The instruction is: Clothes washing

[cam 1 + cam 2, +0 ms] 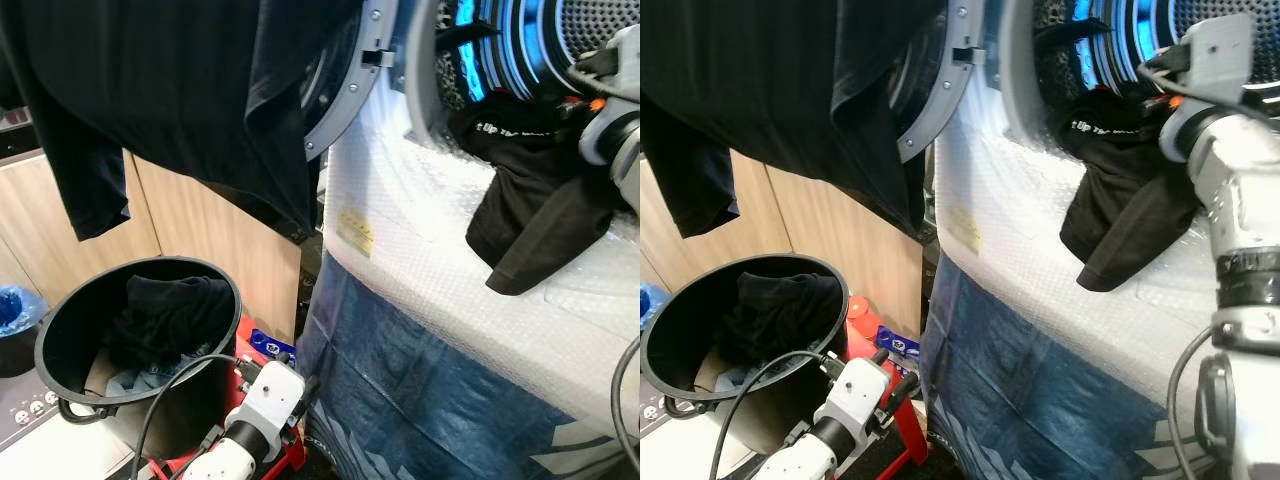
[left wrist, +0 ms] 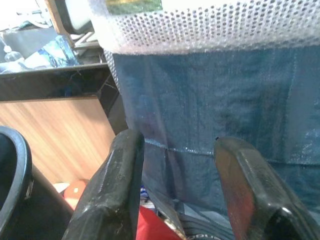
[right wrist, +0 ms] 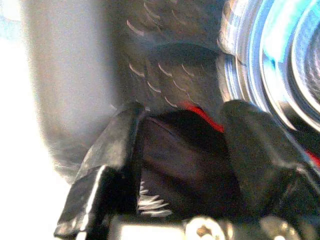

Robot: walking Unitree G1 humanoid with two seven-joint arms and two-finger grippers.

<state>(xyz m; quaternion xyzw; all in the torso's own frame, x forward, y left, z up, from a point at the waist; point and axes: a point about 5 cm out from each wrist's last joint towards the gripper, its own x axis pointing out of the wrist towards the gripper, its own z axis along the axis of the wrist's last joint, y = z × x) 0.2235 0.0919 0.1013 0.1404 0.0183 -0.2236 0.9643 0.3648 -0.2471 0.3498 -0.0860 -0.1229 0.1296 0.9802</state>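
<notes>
- Black cloth, a dark garment [image 1: 535, 215] with white lettering near its top, hangs half out of the washing machine's mouth, its upper part on the sill of the drum [image 1: 1160, 40] and its lower part draped down over the bubble-wrapped front of the washing machine [image 1: 420, 260]
- Right gripper [image 3: 182, 150] is up at the drum opening; in the right wrist view dark fabric lies between its two fingers, which stand apart around it, so it looks to be holding or pushing the garment rather than pinching it tight
- Step in hand, as I judge it, is loading: feeding this garment into the drum
- Next move calls for carrying the hanging part up over the sill and deeper in, since the draped end could slide back out
- Another dark garment [image 1: 170, 90] hangs over the open machine door [image 1: 345, 95], above the left side of the scene
- Black laundry bucket [image 1: 60, 335] stands on the floor beside the machine, with more dark clothes [image 1: 165, 315] inside
- Left gripper [image 2: 180, 195] is low near the bucket and the machine's blue-covered lower front, fingers spread with nothing between them
</notes>
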